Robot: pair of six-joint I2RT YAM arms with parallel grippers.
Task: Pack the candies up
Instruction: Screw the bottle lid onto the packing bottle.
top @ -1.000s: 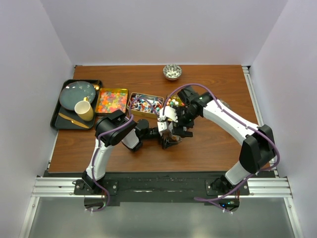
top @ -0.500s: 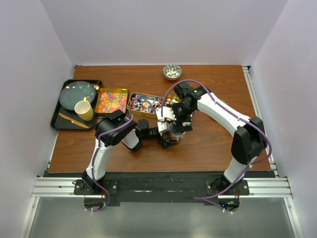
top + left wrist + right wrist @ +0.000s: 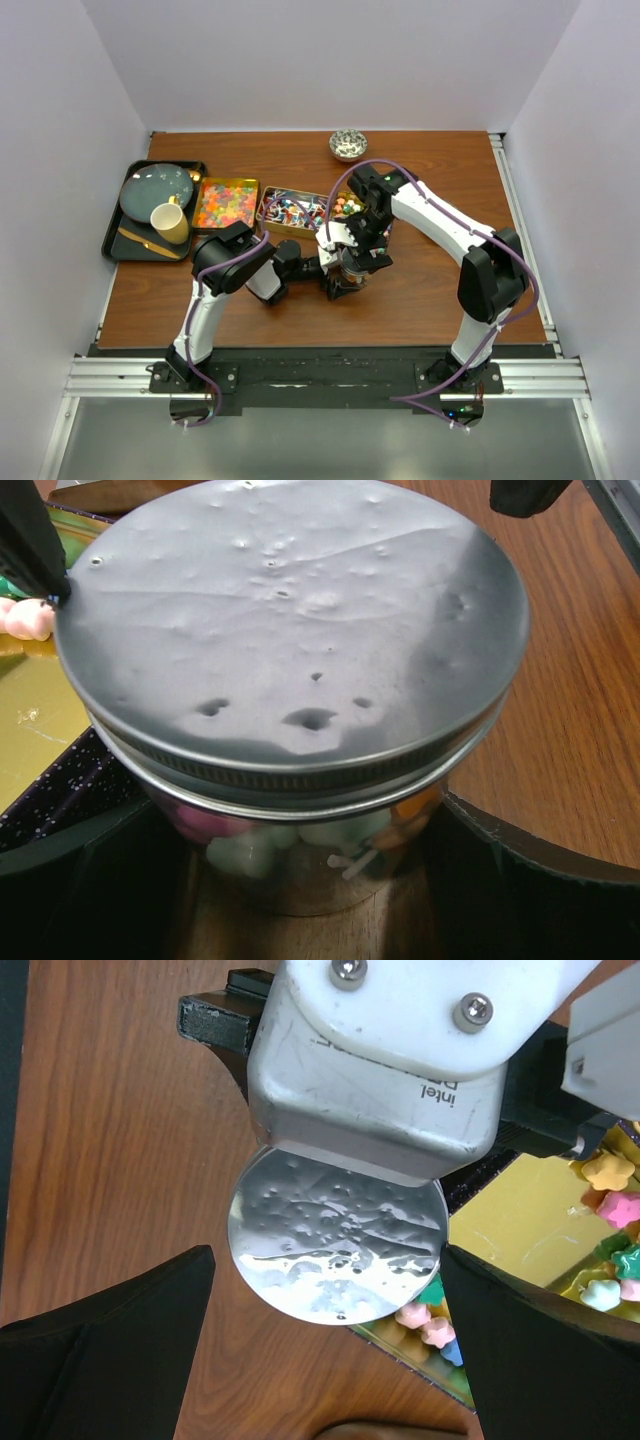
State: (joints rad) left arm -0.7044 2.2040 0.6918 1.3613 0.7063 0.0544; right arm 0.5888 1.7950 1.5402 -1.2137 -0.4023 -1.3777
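Note:
A glass jar [image 3: 262, 872] with a dented metal lid [image 3: 290, 630] stands on the table and holds pastel candies [image 3: 240, 850]. My left gripper [image 3: 310, 890] is shut on the jar's body, with a dark finger on each side; in the top view it is at the table's middle [image 3: 340, 283]. My right gripper [image 3: 325, 1310] is open directly above the lid [image 3: 335, 1250], with its jaws spread to either side of the rim; in the top view it sits over the jar [image 3: 352, 255]. More pastel candies [image 3: 610, 1205] lie in a gold tray [image 3: 510, 1230] beside the jar.
A tray of orange-red gummies [image 3: 225, 203] and a tray of wrapped candies [image 3: 290, 210] sit behind the jar. A black tray [image 3: 112, 235] at far left holds a dark plate [image 3: 155, 190] and a yellow cup [image 3: 170, 222]. A small patterned bowl [image 3: 348, 145] stands at the back.
My right gripper has turned a little but has barely moved, staying over the jar's lid. The left gripper and the jar have not moved.

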